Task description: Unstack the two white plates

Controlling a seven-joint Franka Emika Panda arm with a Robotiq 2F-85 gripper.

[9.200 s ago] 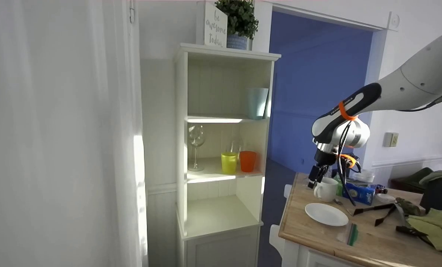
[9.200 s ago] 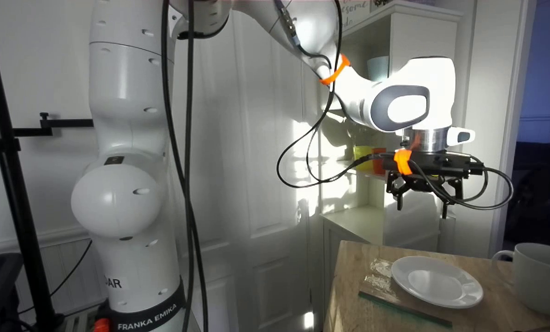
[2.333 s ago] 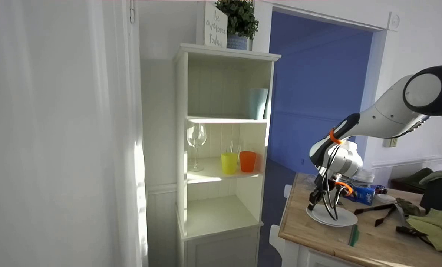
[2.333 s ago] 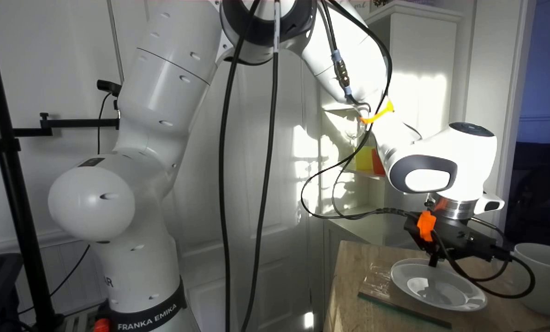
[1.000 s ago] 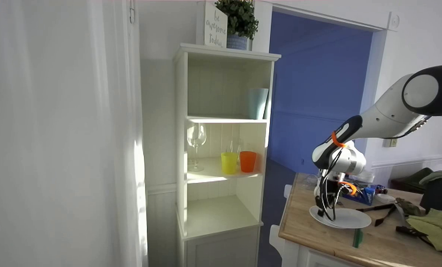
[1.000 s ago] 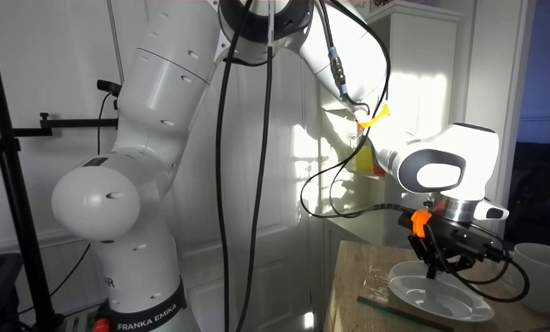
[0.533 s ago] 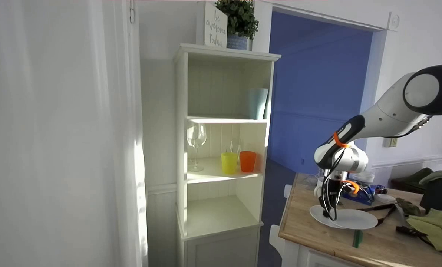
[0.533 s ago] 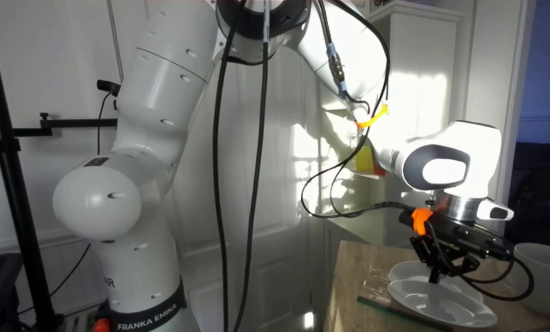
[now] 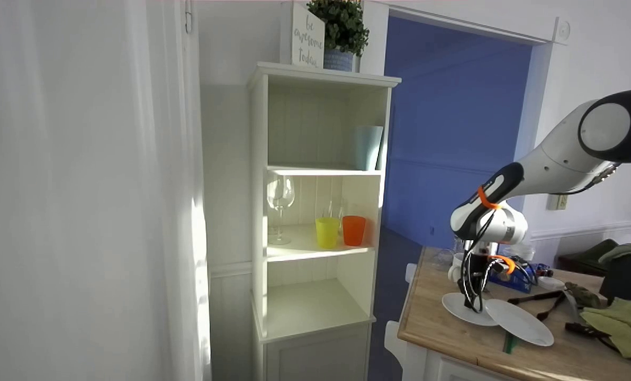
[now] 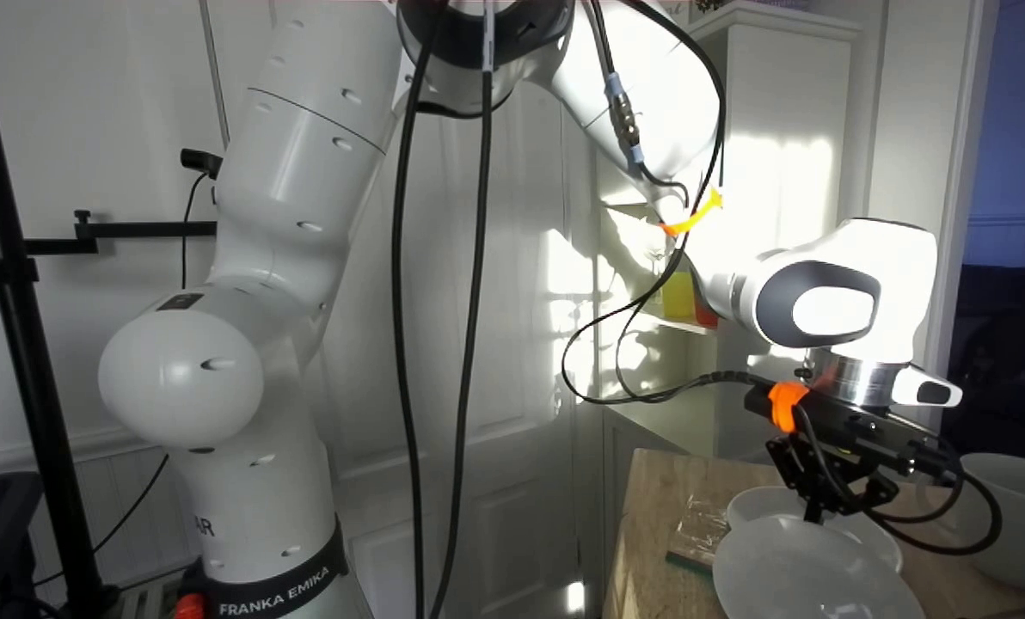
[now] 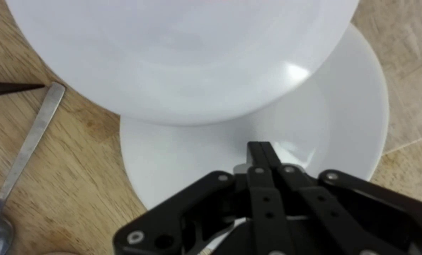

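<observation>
Two white plates overlap on the wooden table. The lower plate (image 9: 462, 311) lies flat, its far part covered in the wrist view by the upper plate (image 11: 182, 63). Seen in both exterior views, the upper plate (image 9: 519, 323) is pushed well off to one side and tilted, one edge over the lower plate (image 10: 758, 501) and the far edge dropped lower. My gripper (image 11: 258, 143) is shut, its fingertips pressed together with nothing between them. They point down over the lower plate, beside the upper plate's raised edge; whether they touch either plate I cannot tell.
A white mug (image 10: 1024, 499) stands close by the gripper. A spoon (image 11: 30, 145) and a dark pointed tool (image 11: 9, 88) lie beside the plates. A clear bag with a green strip (image 9: 509, 343) sits under the tilted plate's side. Behind is a blue box (image 9: 516, 280).
The upper plate has slid off the lower one, rightward in an exterior view, and has just tipped. My gripper has followed slightly that way and risen a little, staying shut through the last second.
</observation>
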